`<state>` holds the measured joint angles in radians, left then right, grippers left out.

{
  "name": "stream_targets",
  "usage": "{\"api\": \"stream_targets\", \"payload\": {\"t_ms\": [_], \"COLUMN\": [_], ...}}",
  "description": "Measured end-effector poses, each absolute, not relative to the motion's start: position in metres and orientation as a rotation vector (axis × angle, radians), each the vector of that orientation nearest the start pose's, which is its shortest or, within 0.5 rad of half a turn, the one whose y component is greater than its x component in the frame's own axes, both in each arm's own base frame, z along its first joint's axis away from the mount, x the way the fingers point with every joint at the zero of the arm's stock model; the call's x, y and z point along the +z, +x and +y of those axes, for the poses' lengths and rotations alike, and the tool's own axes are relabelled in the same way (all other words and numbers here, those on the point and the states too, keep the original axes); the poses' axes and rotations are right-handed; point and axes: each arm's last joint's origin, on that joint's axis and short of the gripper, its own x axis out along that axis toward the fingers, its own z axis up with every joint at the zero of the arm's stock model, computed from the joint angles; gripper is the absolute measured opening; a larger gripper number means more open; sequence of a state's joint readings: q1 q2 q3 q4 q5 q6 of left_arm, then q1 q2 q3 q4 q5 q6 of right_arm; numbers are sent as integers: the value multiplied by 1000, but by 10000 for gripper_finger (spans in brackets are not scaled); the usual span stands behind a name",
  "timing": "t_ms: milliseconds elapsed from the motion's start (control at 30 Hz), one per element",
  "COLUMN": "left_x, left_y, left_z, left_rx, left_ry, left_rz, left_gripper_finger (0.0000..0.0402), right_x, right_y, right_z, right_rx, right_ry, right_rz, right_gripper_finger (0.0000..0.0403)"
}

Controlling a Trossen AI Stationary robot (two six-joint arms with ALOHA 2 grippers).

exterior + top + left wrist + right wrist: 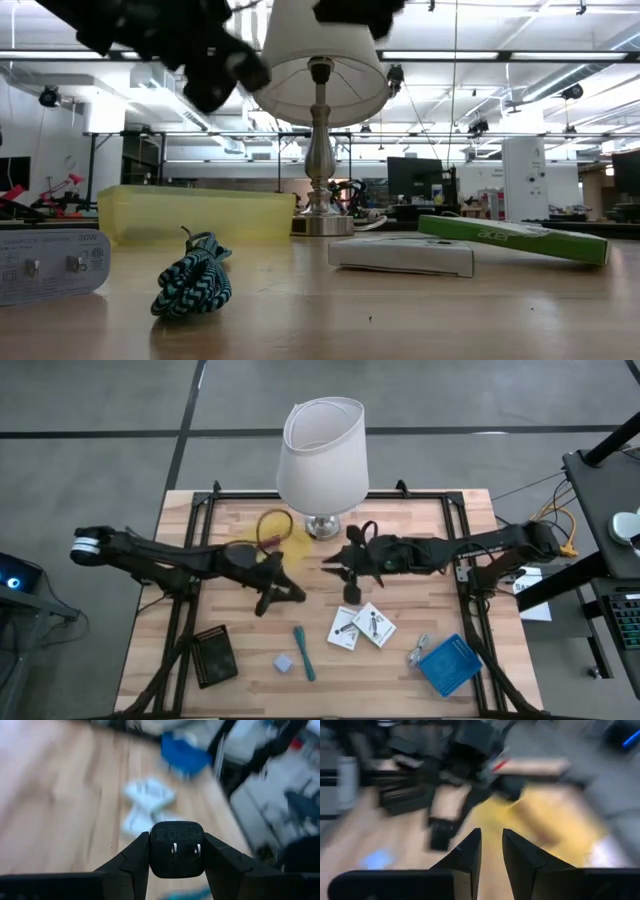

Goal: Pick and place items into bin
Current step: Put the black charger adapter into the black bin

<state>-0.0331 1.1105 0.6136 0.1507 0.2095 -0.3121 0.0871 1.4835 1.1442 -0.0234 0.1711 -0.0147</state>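
My left gripper (285, 593) hovers over the table's middle, just on the near side of the yellow bin (268, 540), shut on a black plug adapter (176, 849). My right gripper (333, 566) is near the lamp base, pointing toward the bin, with its fingers (470, 855) almost together and nothing between them. Two white cards (360, 626), a teal cord (303, 652) and a lavender cube (284, 663) lie flat on the table toward its near edge. My left gripper pinches the black plug adapter by its two opposite side faces (155, 851), one finger on each side. The face with the two metal prongs (185, 849) is turned toward the wrist camera. The adapter is lifted clear of the table.
A big white lamp (322, 455) stands at the far middle, close to both grippers. A black box (213, 655) lies near left and a blue box (448, 663) near right. The low view shows a white box (400, 255) and a green box (515, 238).
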Motion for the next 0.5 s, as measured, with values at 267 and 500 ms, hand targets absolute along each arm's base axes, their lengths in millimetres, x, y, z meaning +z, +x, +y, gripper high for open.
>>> {"api": "stream_targets", "payload": {"t_ms": [267,500], "left_x": [275,293], "left_y": [228,228], "left_z": [-1,0], "left_rx": [-138,-155], "left_ry": [-379,-383], "left_rz": [135,-51], "left_gripper_finger": [132,132], "right_x": [330,327], "right_y": [339,340], "right_z": [48,47], "right_rx": [-92,-102], "right_ry": [-547,-618], "right_rz": [276,297], "right_gripper_finger": [98,178]}}
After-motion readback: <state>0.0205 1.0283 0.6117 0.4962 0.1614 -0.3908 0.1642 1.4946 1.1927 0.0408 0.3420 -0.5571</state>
